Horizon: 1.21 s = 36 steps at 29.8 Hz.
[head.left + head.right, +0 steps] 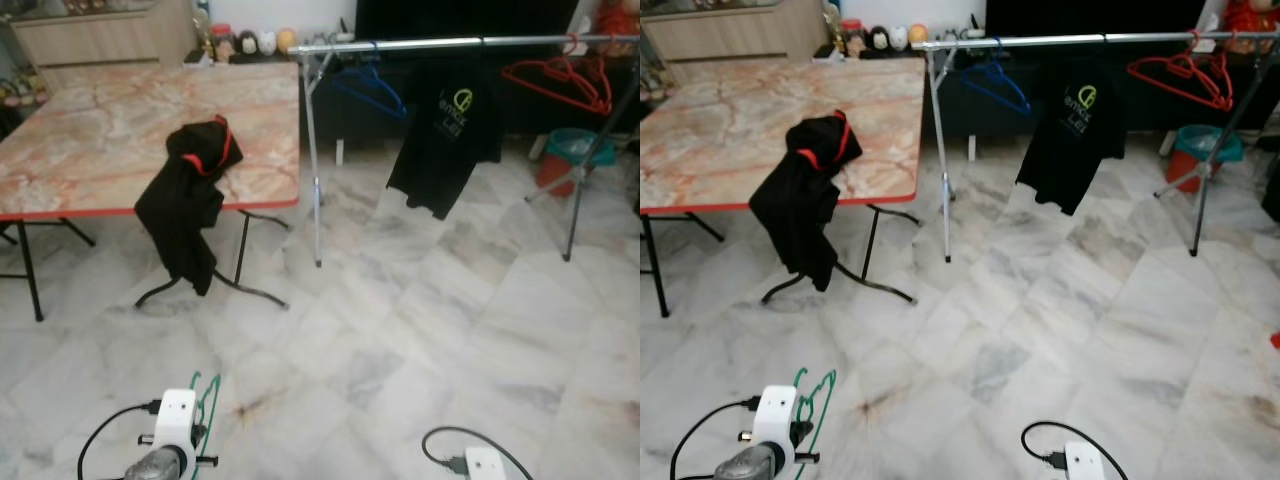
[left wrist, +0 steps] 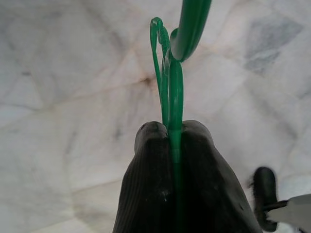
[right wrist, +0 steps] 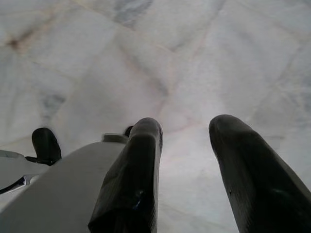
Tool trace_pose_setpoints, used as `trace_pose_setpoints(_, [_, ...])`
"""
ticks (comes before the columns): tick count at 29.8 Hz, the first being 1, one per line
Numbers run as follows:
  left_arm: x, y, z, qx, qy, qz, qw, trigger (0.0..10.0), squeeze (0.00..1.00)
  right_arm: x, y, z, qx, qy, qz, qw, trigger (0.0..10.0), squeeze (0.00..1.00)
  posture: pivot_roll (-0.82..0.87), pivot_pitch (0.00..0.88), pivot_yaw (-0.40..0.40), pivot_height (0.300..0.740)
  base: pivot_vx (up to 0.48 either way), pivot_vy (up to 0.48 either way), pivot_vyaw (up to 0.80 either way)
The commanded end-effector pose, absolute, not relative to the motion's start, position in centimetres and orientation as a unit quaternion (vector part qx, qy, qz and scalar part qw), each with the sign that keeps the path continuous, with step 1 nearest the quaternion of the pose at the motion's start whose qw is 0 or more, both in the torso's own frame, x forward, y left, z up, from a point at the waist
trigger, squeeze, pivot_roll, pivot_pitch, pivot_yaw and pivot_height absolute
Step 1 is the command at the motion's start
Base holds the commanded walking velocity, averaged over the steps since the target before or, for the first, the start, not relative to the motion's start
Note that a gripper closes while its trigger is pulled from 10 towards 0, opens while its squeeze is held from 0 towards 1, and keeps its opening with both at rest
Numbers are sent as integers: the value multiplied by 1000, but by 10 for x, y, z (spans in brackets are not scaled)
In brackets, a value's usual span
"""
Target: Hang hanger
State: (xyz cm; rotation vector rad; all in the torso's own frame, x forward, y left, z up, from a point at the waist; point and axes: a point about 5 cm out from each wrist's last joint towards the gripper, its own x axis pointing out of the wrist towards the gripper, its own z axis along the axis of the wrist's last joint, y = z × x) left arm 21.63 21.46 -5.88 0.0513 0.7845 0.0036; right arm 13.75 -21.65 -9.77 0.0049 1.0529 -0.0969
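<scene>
A thin green hanger (image 2: 171,92) is clamped between the two black fingers of my left gripper (image 2: 173,133), which is shut on it low at the bottom left of the eye views; the green hanger (image 1: 207,405) pokes up beside the white wrist. A silver clothes rail (image 1: 450,43) stands across the room, carrying a blue hanger (image 1: 370,85), a black T-shirt (image 1: 447,135) and red hangers (image 1: 565,82). My right gripper (image 3: 184,128) hangs open over bare marble floor, nothing between its fingers.
A marble-topped folding table (image 1: 120,130) with a red edge stands at the left, a black garment with red trim (image 1: 188,195) draped over its corner. A teal-and-red bucket (image 1: 565,155) sits by the rail's right leg. Pale marble floor lies between me and the rail.
</scene>
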Motion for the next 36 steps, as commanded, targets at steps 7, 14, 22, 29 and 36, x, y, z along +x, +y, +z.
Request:
trace_pose_setpoints(7, [209,220,-63,29,403,6,915,10000,0,140,-213,-98,2,502,-40,864,10000,0,-102,0,21,740,0,-450,0])
trace_pose_setpoints(14, [205,221,-65,28,408,6,913,10000,0,141,-213,-97,7,500,-45,865,10000,0,-103,0,19,740,0,-450,0])
trace_pose_setpoints(22, [199,220,-68,28,418,6,908,10000,0,141,-213,-97,7,499,-46,865,10000,0,-102,0,17,740,0,-442,0])
trace_pose_setpoints(29, [197,215,-71,3,423,10,906,10000,0,140,-214,-97,8,499,-49,865,10000,0,-99,0,15,740,0,-56,0])
trace_pose_setpoints(36, [196,216,-72,1,427,11,904,10000,0,140,-214,-98,13,502,-53,863,10000,0,-101,0,14,740,158,0,-315])
